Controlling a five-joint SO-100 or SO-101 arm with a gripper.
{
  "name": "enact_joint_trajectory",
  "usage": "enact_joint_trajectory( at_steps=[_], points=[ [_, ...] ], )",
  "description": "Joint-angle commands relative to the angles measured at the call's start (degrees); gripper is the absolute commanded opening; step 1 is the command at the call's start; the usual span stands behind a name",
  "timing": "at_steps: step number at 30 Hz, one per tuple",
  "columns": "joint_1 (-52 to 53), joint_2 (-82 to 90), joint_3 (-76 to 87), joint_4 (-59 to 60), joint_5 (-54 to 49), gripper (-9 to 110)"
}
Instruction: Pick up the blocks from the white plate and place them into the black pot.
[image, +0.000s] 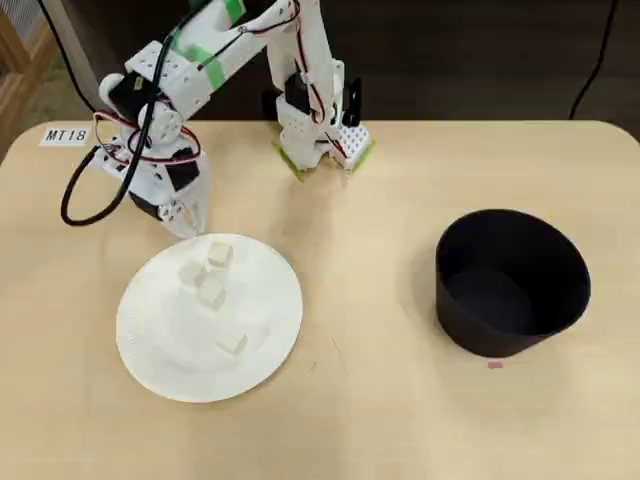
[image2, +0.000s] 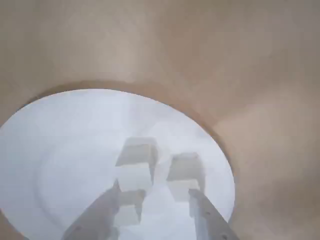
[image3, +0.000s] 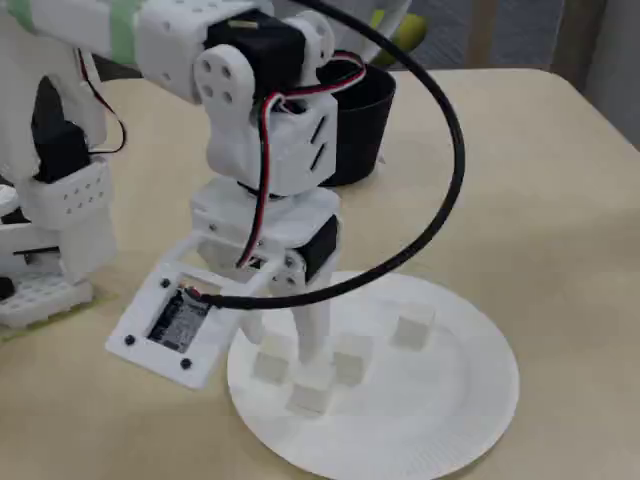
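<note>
The white plate (image: 160, 345) (image2: 60, 150) (image3: 440, 420) lies left of centre in the overhead view. Several small cream blocks rest on it: three clustered near the arm (image: 220, 253) (image: 190, 272) (image: 211, 290) and one apart (image: 233, 346) (image3: 413, 327). My gripper (image: 193, 222) (image2: 150, 222) (image3: 285, 345) is open, lowered over the cluster at the plate's rim. In the wrist view one block (image2: 127, 215) sits low between the fingers, with two more (image2: 137, 155) (image2: 185, 167) just ahead. The black pot (image: 512, 282) (image3: 365, 120) stands far right in the overhead view.
The arm's base (image: 320, 135) is clamped at the table's far edge, and a black cable (image: 85, 200) loops beside the gripper. A label reading MT18 (image: 65, 135) is stuck at the far left corner. Bare wooden table (image: 370, 300) separates plate and pot.
</note>
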Motion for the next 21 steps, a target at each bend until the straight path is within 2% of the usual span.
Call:
enact_joint_trajectory(
  at_steps=[1,11,21],
  points=[
    [-0.5,-1.0,-2.3,-0.7,-0.5,26],
    [-1.5,-5.0,-2.5,-11.3,-3.2,27],
    [-3.3,-7.4,-2.5,-12.5,-4.3,28]
  ],
)
